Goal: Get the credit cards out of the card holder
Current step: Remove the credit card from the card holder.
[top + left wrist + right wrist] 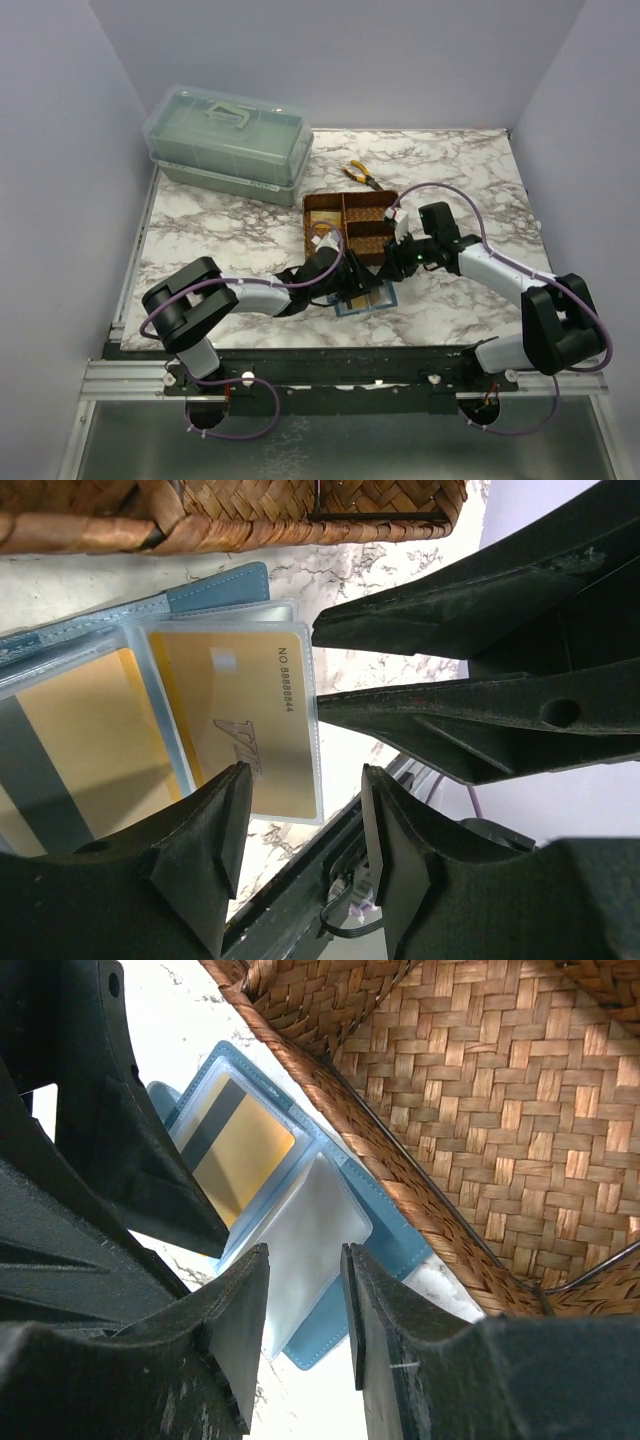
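The teal-blue card holder (365,298) lies open on the marble table just in front of the woven tray. In the left wrist view its clear sleeves hold a gold card (245,715) and a second gold card (90,740). My left gripper (305,780) is open and empty, right over the sleeve's edge. In the right wrist view the holder (400,1250) shows a gold card with a dark stripe (240,1155) and a pale clear sleeve (310,1240). My right gripper (305,1260) is open above that sleeve and grips nothing. Both grippers (350,285) (400,262) hover close together.
The brown woven tray (350,222) stands right behind the holder, and it fills the upper right of the right wrist view (480,1110). Yellow-handled pliers (360,175) lie behind the tray. A green lidded plastic box (230,145) stands at the back left.
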Controlling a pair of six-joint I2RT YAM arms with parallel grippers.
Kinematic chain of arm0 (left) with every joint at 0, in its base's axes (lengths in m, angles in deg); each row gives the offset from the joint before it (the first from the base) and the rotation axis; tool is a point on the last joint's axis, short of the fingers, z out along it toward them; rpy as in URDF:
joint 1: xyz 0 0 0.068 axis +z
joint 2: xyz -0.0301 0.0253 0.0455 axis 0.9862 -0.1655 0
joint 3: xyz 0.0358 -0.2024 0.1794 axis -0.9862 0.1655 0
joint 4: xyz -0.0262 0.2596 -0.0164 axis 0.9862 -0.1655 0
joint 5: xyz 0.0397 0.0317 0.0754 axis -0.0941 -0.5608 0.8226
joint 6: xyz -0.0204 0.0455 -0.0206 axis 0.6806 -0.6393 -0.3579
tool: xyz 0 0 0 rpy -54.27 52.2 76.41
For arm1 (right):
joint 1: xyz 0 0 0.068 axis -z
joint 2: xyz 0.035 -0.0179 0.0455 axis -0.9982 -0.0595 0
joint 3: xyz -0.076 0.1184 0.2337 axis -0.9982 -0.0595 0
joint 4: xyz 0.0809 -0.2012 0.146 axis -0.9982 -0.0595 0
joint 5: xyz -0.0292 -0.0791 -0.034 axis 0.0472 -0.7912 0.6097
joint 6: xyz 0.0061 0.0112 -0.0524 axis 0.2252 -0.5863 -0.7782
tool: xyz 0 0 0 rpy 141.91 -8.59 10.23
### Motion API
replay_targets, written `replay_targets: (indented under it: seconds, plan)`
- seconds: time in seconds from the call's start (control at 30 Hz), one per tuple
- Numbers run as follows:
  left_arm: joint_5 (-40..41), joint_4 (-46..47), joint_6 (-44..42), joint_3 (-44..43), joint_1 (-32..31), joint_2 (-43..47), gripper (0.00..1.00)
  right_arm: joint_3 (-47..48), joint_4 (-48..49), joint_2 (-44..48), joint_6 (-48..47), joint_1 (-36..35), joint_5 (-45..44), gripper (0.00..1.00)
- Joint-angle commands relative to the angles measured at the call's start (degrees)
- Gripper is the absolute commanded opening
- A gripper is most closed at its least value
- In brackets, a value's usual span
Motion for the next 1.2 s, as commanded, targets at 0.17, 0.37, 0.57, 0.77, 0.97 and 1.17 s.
replay_targets:
  seconds: [0.17,0.37,0.57,0.77,0.97,1.17]
  plan:
    - [-1.27,2.62,-0.09,-0.82,-0.2,-1.53,0.54,2.34,-3.68,-2.63,0.94,1.26,5.1,0.42]
    - [-0.49,4.46,-1.43,0.73,-0.18,0.32,0.55,2.16,-3.14,-0.99,3.1,3.67,6.76,0.57]
    - [-0.49,8.09,-2.34,1.89,-0.2,0.99,0.55,2.05,-3.07,-1.11,2.68,4.27,11.1,0.55]
    - [0.63,9.83,-0.8,4.53,-0.2,1.8,0.55,3.78,-4.19,-5.57,2.52,4.21,14.72,0.52]
    - [2.67,9.87,0.08,8.77,-0.15,6.62,0.55,3.39,-3.18,-5.83,3.83,4.24,14.41,0.52]
    - [4.8,9.51,0.46,10.56,-0.18,7.61,0.55,3.13,-1.24,-6.76,9.88,4.25,13.55,0.6]
